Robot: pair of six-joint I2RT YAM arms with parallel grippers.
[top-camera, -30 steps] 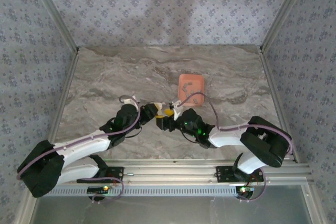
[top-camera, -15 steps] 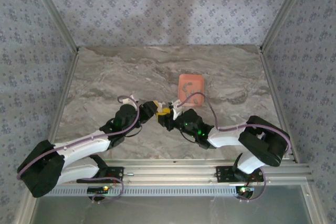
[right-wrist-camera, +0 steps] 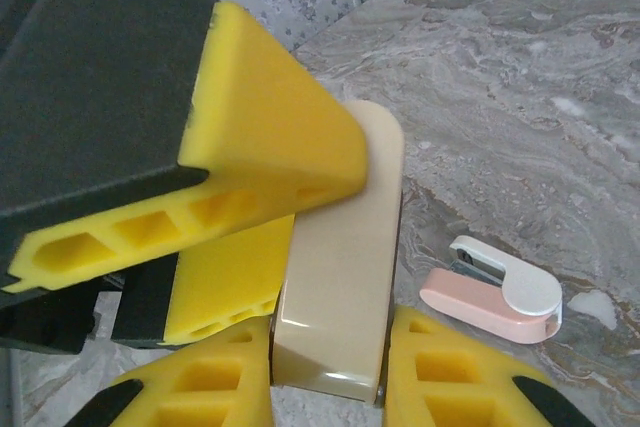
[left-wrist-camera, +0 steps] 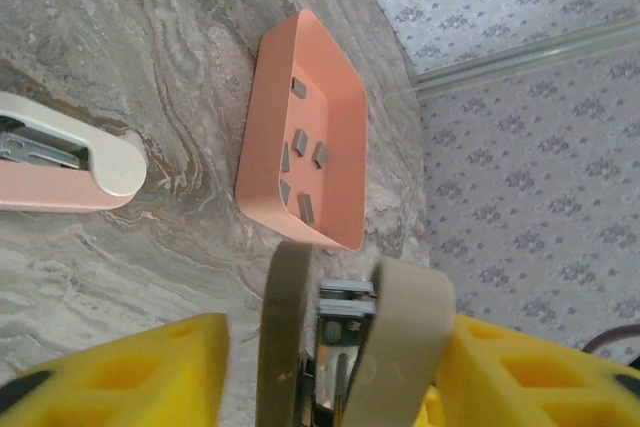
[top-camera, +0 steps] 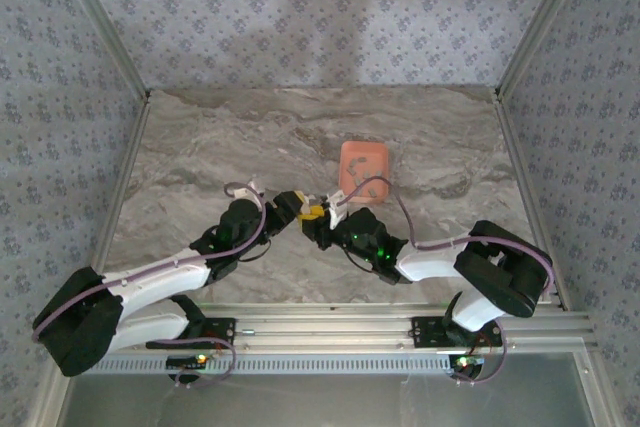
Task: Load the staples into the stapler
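The stapler (right-wrist-camera: 338,267) is a smooth, glossy beige plastic bar with a rounded end. It stands between the two arms, just in front of the tray. The right claw (right-wrist-camera: 330,372) is clenched on it, its porous yellow foam pads (right-wrist-camera: 460,377) pressed against both sides of the body.

From the left wrist the stapler shows as two beige plastic limbs spread apart, with a bright metal channel between them. The left claw (left-wrist-camera: 335,347) stands released around it. One foam pad (left-wrist-camera: 130,367) is clear of the near limb by a visible gap, and the other lies against the far limb. In the right wrist view a blunt yellow wedge of that claw, backed in matte black, touches the stapler's flat top.

The staples (left-wrist-camera: 300,139) are small flat grey metal strips (about six can be counted). They lie scattered loose on the floor of the tray (left-wrist-camera: 258,162), a shallow salmon-orange rectangle with rounded corners and a smooth rim.

A pink-and-white gadget (right-wrist-camera: 495,292) with a rounded white cap lies flat on the grey veined marble table (top-camera: 200,147), beside the tray and apart from it.
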